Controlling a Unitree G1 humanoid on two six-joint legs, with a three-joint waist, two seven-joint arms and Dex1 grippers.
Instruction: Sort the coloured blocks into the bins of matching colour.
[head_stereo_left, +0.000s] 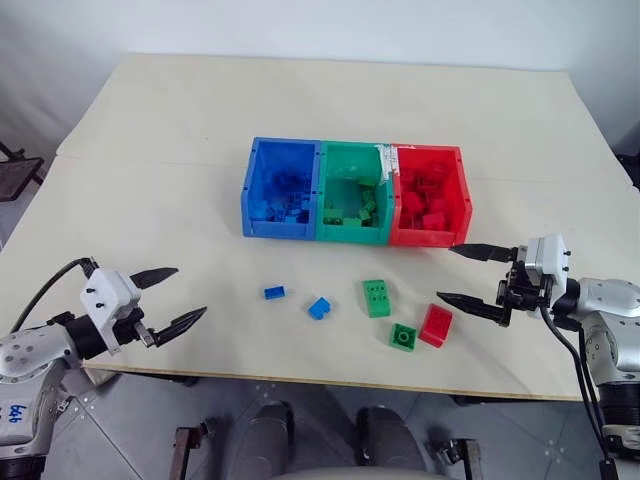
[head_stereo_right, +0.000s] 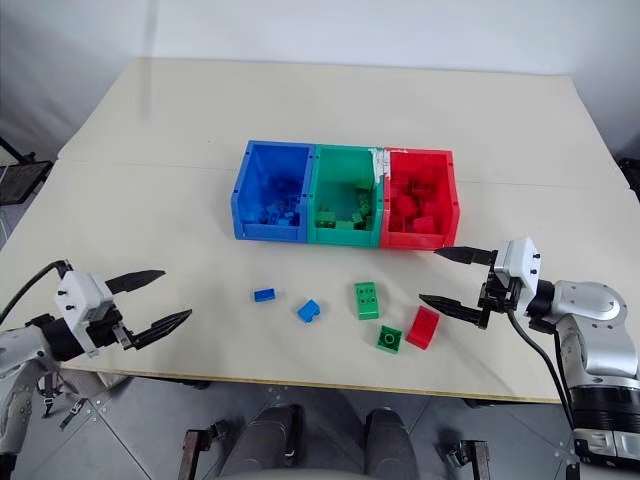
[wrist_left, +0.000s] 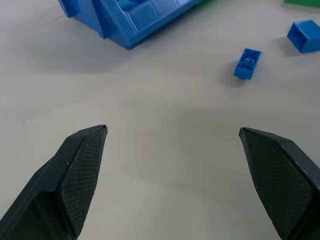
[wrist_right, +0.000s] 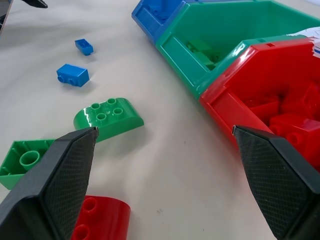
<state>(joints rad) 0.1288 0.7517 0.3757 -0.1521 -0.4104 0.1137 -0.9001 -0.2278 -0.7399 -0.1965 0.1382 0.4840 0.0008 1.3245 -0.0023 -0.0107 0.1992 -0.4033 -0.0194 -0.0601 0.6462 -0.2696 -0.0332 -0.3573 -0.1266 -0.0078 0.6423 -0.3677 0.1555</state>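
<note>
- We see three joined bins mid-surface: blue bin (head_stereo_left: 281, 190), green bin (head_stereo_left: 352, 195), red bin (head_stereo_left: 430, 195), each already holding bricks of its own colour.
- Five loose blocks lie in front of the bins: small blue brick (head_stereo_left: 274, 292), second blue brick (head_stereo_left: 319, 308), long green brick (head_stereo_left: 376, 298), square green brick (head_stereo_left: 403, 337), red brick (head_stereo_left: 435, 325).
- The long green brick's long axis runs toward the bins; the red brick lies slanted, just beside the square green one.
- Right wrist view adds detail: the long green brick has a rounded end and the square green one lies hollow side up.
- White label on the green bin's rim; we can't read the writing.
- Left hand (head_stereo_left: 168, 297) is spread wide and empty, well left of the blocks.
- Right hand (head_stereo_left: 463, 274) is spread wide and empty, just right of the red brick.
</note>
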